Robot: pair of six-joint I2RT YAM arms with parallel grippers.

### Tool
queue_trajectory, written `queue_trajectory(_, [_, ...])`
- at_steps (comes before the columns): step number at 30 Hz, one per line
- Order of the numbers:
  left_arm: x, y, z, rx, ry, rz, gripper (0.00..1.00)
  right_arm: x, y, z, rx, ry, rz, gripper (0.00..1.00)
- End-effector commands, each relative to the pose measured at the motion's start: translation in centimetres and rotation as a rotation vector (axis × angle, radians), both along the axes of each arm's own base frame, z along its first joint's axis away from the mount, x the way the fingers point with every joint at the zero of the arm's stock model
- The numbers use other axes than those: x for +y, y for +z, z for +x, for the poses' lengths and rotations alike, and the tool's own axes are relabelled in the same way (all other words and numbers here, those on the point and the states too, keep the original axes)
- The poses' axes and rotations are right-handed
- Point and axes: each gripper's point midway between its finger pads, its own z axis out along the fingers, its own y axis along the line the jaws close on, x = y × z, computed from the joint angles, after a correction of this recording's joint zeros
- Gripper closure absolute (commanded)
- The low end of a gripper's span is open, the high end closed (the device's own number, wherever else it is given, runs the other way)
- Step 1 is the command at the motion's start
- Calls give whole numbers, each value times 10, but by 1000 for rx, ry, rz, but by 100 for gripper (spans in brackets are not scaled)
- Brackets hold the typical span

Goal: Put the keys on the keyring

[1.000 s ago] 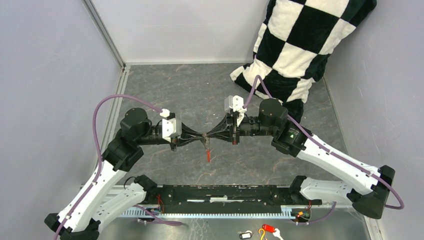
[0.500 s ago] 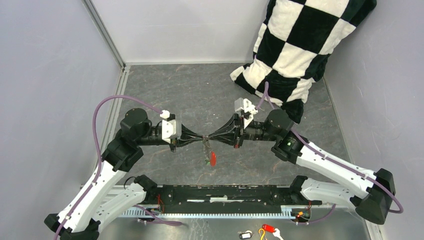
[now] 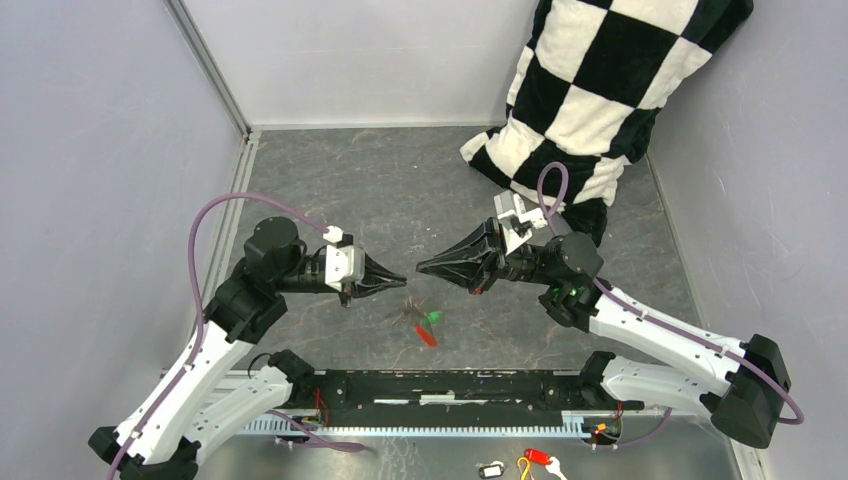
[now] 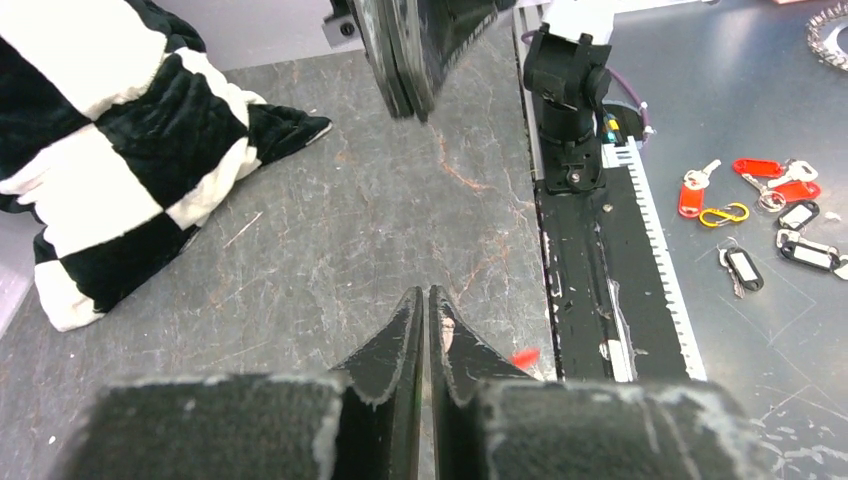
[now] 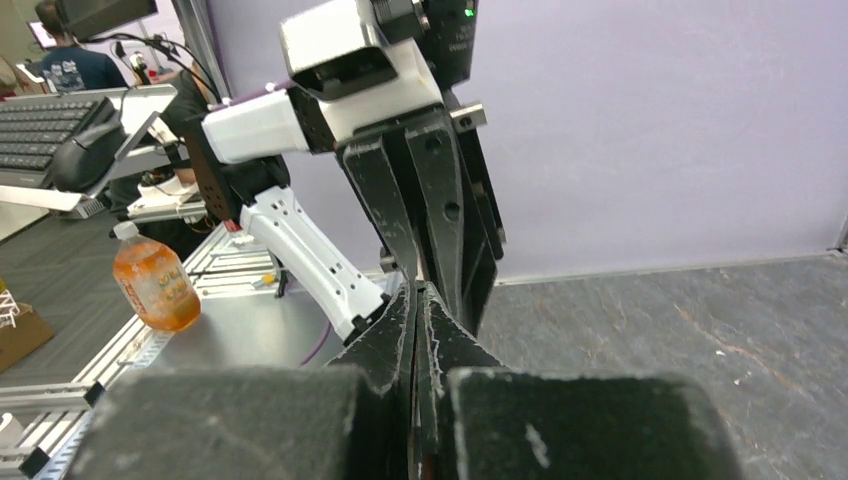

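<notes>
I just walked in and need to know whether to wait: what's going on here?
Two robot arms point at each other over the table. The left gripper and right gripper are both shut, holding nothing. A red tag is below the two tips; the keys lie with the keyring in a small heap at the front edge of the table. Whether any key is threaded on is too small to tell.

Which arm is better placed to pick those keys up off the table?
Probably the left. The left gripper sits nearer the keys, and its wrist camera shows them; the right wrist view shows none.
</notes>
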Motion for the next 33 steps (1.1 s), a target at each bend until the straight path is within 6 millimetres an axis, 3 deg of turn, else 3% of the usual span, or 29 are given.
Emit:
queue_trajectory(1, [0, -2, -5, -38, -43, 7, 83, -7, 27, -5, -36, 7, 100, 100])
queue_trajectory(3, [-1, 0, -6, -38, -48, -1, 85, -6, 23, -4, -27, 7, 91, 100])
queue_trajectory(6, [0, 0, -5, -40, -39, -4, 95, -2, 12, -2, -21, 1, 46, 100])
queue_trajectory(8, [1, -3, -4, -24, -26, 5, 94, 0, -7, 7, -19, -42, -58, 100])
queue_trajectory(9, [1, -6, -4, -16, -19, 12, 83, -1, -13, 10, -27, -63, -82, 100])
queue_trajectory(10, [2, -8, -2, -7, -4, 17, 67, -3, -23, 14, -27, -91, -123, 99])
queue_trajectory(12, [3, -6, 6, 18, 52, 14, 53, -6, -46, 25, -22, -160, -222, 89])
queue_trajectory(15, [8, 0, 29, 44, 203, -3, 49, -13, -88, 35, -19, -216, -352, 76])
queue_trajectory(19, [27, -11, 70, 30, 440, 26, 47, -12, -144, 36, -36, -217, -483, 68])
queue_trajectory(23, [55, -22, 116, 50, 680, 26, 35, 11, -190, 25, -80, -141, -594, 65])
queue_trajectory(28, [104, -49, 172, 274, 877, 20, 12, 46, -250, 3, -126, -28, -719, 60])
queue_trajectory(30, [119, -60, 186, 292, 928, 51, 5, 60, -273, -2, -145, 2, -776, 55])
queue_trajectory(33, [124, -65, 192, 288, 950, 66, 1, 80, -293, 0, -184, 1, -824, 52])
